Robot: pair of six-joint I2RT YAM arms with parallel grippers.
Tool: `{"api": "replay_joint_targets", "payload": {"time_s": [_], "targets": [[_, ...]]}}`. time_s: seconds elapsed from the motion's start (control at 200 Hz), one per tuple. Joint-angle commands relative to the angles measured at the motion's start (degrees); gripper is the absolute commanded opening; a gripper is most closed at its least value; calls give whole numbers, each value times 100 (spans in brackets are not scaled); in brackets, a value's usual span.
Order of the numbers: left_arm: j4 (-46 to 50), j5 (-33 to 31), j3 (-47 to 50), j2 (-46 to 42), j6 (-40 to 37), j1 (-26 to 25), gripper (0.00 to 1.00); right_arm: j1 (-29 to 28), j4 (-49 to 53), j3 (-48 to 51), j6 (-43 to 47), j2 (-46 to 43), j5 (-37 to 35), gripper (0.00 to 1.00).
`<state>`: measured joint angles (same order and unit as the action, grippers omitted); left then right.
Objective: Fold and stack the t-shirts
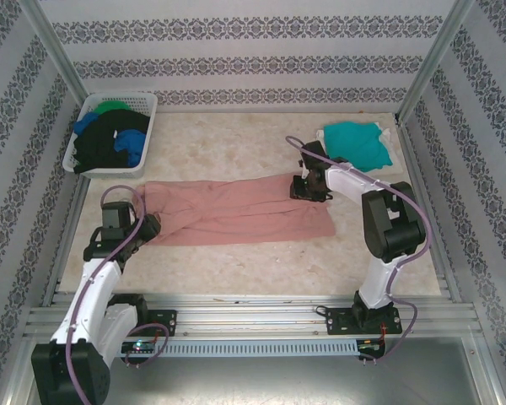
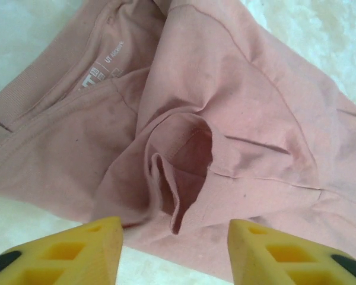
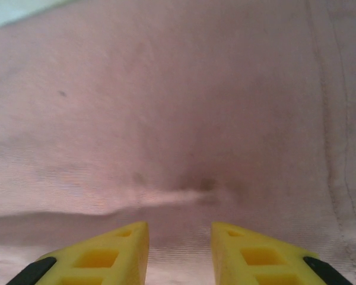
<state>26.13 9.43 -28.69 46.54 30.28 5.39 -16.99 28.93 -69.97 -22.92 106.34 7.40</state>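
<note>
A salmon-pink t-shirt (image 1: pixel 236 211) lies stretched in a long band across the middle of the table. My left gripper (image 1: pixel 148 226) is at its left end, open, with the collar, label and a folded sleeve (image 2: pixel 184 172) just beyond its yellow fingertips (image 2: pixel 77 249). Over the shirt's upper right corner my right gripper (image 1: pixel 307 187) is open a little, and smooth pink cloth (image 3: pixel 178 119) lies beneath its fingertips (image 3: pixel 107 255). A folded teal t-shirt (image 1: pixel 356 142) rests at the back right. Black, blue and green t-shirts (image 1: pixel 110 139) are heaped in the basket.
The white slotted basket (image 1: pixel 143 103) stands at the back left corner. Metal frame posts and patterned walls close in the table on three sides. A rail (image 1: pixel 253 316) with both arm bases runs along the near edge.
</note>
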Motion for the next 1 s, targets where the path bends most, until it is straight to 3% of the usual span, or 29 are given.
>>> {"api": "replay_joint_targets", "payload": {"time_s": [0.0, 0.12, 0.29, 0.505, 0.58, 0.679, 0.749, 0.894, 0.994], "targets": [[-34, 34, -327, 102, -56, 85, 54, 43, 106, 182, -152, 77, -270, 36], [-538, 547, -890, 1175, -278, -92, 57, 103, 64, 334, -127, 7, -280, 37], [-307, 582, -1809, 2810, -778, -463, 61, 266, 94, 436, -126, -141, -145, 38], [-70, 265, -1632, 3297, -783, -485, 65, 374, 17, 655, -86, -410, -143, 39], [-122, 519, -1546, 3374, -752, -499, 57, 383, 42, 629, -64, -429, -166, 39], [-143, 717, -1428, 3265, -701, -547, 32, 438, 73, 616, -12, -439, -191, 39], [-125, 849, -1330, 3143, -691, -608, 28, 500, 60, 658, 17, -468, -198, 39], [85, 1107, -1173, 2985, -666, -662, 0, 716, 3, 821, 65, -568, -174, 39], [324, 1116, -1026, 2551, -515, -662, 0, 828, -62, 949, 69, -725, -131, 40]]}}
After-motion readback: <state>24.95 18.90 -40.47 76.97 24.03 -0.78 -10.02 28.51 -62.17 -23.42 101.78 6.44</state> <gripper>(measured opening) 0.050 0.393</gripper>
